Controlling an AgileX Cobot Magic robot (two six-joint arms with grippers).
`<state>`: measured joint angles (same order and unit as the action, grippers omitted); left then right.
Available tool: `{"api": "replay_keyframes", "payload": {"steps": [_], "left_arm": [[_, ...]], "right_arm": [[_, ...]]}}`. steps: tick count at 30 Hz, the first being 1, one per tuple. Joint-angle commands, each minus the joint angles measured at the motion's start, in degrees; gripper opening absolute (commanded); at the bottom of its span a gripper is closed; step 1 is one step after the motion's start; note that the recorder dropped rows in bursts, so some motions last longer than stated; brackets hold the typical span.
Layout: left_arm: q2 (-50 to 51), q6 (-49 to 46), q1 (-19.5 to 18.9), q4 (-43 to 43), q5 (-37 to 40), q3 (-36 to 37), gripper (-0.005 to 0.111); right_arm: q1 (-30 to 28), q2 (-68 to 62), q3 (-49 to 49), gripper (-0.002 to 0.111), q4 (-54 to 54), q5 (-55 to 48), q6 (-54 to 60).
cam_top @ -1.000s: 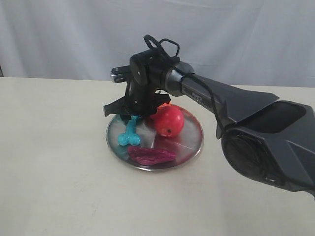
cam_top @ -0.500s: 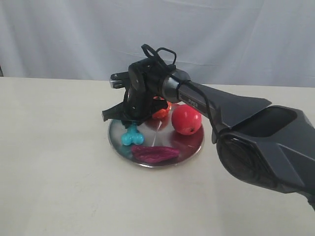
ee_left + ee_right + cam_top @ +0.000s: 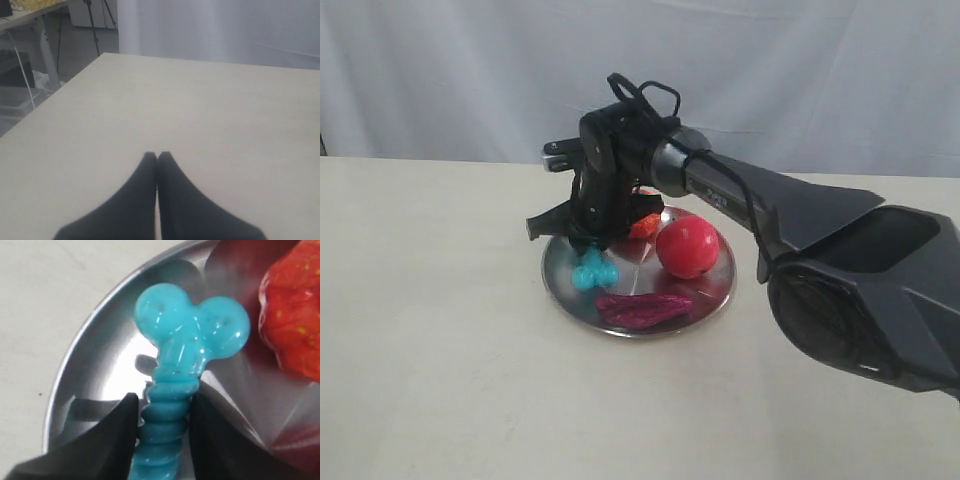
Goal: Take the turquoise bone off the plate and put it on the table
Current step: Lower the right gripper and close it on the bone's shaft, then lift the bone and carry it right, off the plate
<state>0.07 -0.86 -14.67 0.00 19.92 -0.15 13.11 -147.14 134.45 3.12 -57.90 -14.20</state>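
The turquoise bone (image 3: pixel 593 270) lies roughly flat on the left part of the silver plate (image 3: pixel 712 290). Its near knob is at or just above the metal. My right gripper (image 3: pixel 588 243) reaches in from the right and is shut on it. In the right wrist view the two dark fingers (image 3: pixel 115 425) press both sides of the ribbed shaft of the bone (image 3: pixel 192 335), with the plate (image 3: pixel 85 355) below and the table (image 3: pixel 50 290) beyond its rim. My left gripper (image 3: pixel 157 154) is shut and empty above bare table (image 3: pixel 200 100); it does not show in the exterior view.
On the plate lie a red ball (image 3: pixel 687 246), a purple ridged toy (image 3: pixel 642 308) near the front rim and an orange-red bumpy toy (image 3: pixel 645 225) behind the gripper, the same toy (image 3: pixel 292 315) close to the bone's knob. The cream table (image 3: pixel 440 350) surrounds the plate.
The bone still lies roughly flat, now in my right gripper. The red ball rolled across the plate and the plate shifted slightly.
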Motion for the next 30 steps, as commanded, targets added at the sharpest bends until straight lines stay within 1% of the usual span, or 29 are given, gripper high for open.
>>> {"api": "replay_keyframes", "payload": {"steps": [1,10,12,17,19,24,28,30], "left_arm": [[-0.07,0.24,-0.01,0.0,-0.31,0.15,0.0],[-0.07,0.24,-0.01,0.0,-0.31,0.15,0.0],[-0.07,0.24,-0.01,0.0,-0.31,0.15,0.0],[-0.07,0.24,-0.01,0.0,-0.31,0.15,0.0],[-0.07,0.24,-0.01,0.0,-0.31,0.15,0.0],[-0.07,0.24,-0.01,0.0,-0.31,0.15,0.0],[-0.07,0.24,-0.01,0.0,-0.31,0.15,0.0],[-0.07,0.24,-0.01,0.0,-0.31,0.15,0.0]], "right_arm": [[-0.13,6.84,0.1,0.0,0.39,-3.6,1.84],[-0.13,18.56,0.1,0.0,1.04,-10.39,3.86],[-0.13,20.77,0.1,0.0,2.98,-12.07,4.05],[-0.13,24.85,-0.15,0.0,9.23,-12.07,4.05],[-0.26,26.7,-1.59,0.0,9.95,-12.07,3.94],[-1.4,31.82,-8.49,0.0,13.12,-12.07,3.68],[-4.09,37.44,-18.99,0.0,13.53,-11.55,2.18],[-6.18,41.48,-26.23,0.0,13.06,-5.9,1.17]]}}
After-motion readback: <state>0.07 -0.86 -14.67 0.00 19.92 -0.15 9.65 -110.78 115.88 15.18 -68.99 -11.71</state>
